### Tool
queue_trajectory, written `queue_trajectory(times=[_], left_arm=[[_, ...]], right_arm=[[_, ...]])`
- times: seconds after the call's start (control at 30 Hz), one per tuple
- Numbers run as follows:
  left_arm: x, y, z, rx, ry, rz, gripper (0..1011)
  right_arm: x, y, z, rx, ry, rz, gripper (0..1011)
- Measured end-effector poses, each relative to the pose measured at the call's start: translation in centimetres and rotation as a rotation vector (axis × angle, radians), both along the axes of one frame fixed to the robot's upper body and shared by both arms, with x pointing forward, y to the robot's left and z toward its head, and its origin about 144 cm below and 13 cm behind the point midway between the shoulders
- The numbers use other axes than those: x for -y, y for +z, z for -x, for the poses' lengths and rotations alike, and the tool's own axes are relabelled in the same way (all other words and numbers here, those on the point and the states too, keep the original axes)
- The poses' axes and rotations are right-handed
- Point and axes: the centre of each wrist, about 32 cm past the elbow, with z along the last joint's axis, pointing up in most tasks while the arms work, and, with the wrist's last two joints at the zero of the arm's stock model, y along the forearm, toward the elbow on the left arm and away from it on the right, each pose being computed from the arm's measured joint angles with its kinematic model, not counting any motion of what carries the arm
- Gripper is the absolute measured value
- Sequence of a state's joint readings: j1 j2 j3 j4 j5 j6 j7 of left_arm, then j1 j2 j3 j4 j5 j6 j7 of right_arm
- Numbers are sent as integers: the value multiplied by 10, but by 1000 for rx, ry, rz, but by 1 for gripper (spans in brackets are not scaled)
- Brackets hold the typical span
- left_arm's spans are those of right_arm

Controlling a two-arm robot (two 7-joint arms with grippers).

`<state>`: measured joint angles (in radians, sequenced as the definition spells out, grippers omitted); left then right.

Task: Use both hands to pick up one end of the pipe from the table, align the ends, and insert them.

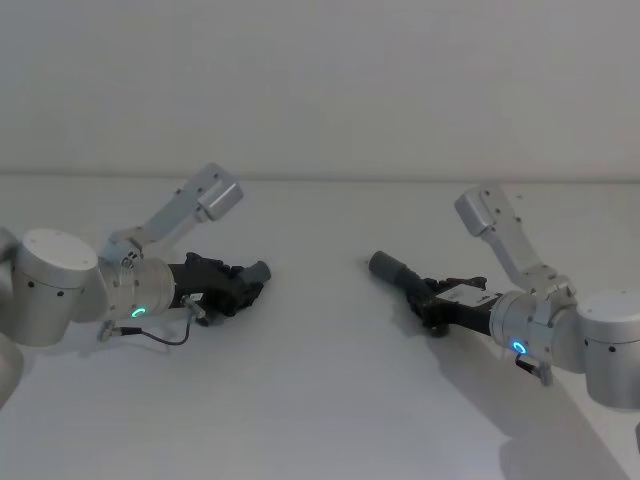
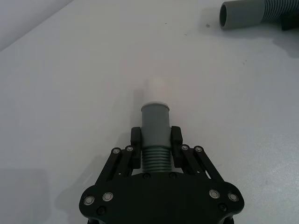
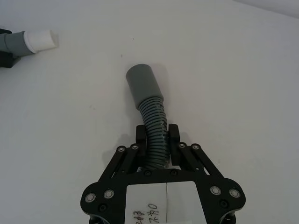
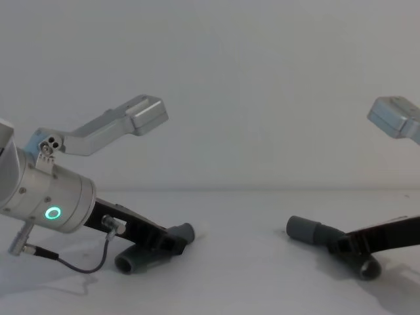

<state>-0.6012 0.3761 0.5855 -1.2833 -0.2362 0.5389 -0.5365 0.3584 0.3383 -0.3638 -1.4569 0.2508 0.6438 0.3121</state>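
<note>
Grey hose pieces (image 1: 392,268): likely light, bendy along the ribbing; cuffs stiffer.
Left tool (image 2: 156,139): clenched at base of white-tipped cuff (image 2: 155,116).
Right tool (image 3: 158,136): clenched well behind sleeve cuff (image 3: 144,84); end may sag.

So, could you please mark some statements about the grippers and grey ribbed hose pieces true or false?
1. The black parallel-jaw left gripper is shut on the dark grey ribbed hose piece with the white tip. True.
2. The black right gripper is open. False: it is shut on the other hose piece.
3. The two cuffs are already joined. False: they are apart, bare white table between them.
4. The right gripper's piece ends in a plain grey sleeve. True.
</note>
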Motion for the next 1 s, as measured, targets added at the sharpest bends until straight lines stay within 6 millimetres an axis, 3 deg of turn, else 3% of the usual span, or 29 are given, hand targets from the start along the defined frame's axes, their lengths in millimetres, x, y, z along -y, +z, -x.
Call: queue_trajectory(times=[0.67, 1.0], left_arm=[[0, 0, 0, 0, -1, -1, 360], [12, 3, -3, 29, -48, -21, 360]], right_arm=[[0, 0, 0, 0, 0, 0, 266], [-1, 4, 3, 59, 17, -29, 266]])
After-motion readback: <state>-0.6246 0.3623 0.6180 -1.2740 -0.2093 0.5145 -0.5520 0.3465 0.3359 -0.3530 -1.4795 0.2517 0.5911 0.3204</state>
